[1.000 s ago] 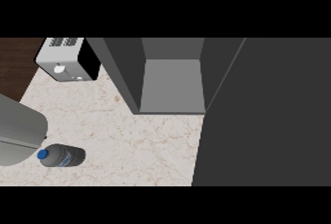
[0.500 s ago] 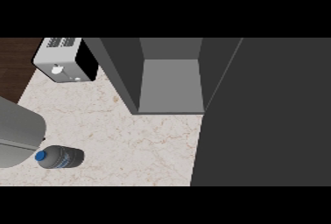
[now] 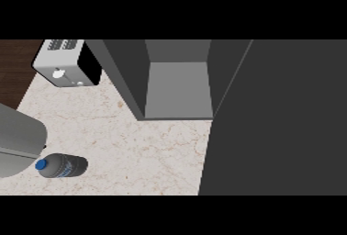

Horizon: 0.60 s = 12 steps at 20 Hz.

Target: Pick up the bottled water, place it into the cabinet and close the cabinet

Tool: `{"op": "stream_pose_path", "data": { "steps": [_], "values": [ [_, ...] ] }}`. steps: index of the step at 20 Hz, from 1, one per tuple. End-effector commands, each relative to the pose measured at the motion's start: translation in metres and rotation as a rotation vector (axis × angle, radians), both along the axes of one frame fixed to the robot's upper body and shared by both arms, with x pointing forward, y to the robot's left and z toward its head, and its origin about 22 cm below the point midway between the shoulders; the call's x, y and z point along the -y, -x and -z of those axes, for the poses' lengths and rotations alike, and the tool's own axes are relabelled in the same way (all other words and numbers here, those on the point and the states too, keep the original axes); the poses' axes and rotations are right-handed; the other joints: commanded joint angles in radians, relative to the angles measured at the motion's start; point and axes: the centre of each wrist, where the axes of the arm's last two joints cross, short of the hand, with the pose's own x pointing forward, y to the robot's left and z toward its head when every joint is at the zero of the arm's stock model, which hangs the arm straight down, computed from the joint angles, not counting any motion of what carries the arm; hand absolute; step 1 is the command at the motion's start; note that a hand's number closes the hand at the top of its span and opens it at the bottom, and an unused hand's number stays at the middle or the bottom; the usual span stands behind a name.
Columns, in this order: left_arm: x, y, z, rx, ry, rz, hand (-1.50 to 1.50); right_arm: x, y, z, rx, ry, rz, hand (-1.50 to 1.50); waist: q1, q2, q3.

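None of the job is done yet. The bottled water [image 3: 62, 166] sits on the worktop [image 3: 136, 151] near the left side, well apart from the cabinet [image 3: 177, 87]. Nothing is holding it. A big grey object [image 3: 17, 137] shows just beside the bottle, but no hand can be seen, so I cannot tell if the fingers are apart or curled. The cabinet is open, and its big dark door [image 3: 278, 119] stands out on the right. The bottle is not inside. A toaster [image 3: 58, 69] sits at the back left. What is left to do: grab the bottle, put it in the cabinet, and shut the door.
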Motion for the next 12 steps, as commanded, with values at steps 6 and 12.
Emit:
{"op": "stream_pose_path", "data": {
  "steps": [6, 12],
  "values": [
    [0.006, -0.044, 0.019, -0.062, -0.048, -0.061, -1.5, 0.016, 0.031, -0.025, 0.063, 0.003, 0.044, -1.5, -0.005, 0.002, 0.001],
    [-0.02, -0.067, 0.067, -0.094, -0.077, -0.068, -1.5, 0.013, 0.025, -0.023, 0.08, 0.009, 0.03, -1.5, -0.004, 0.002, 0.0]
  ]
}}
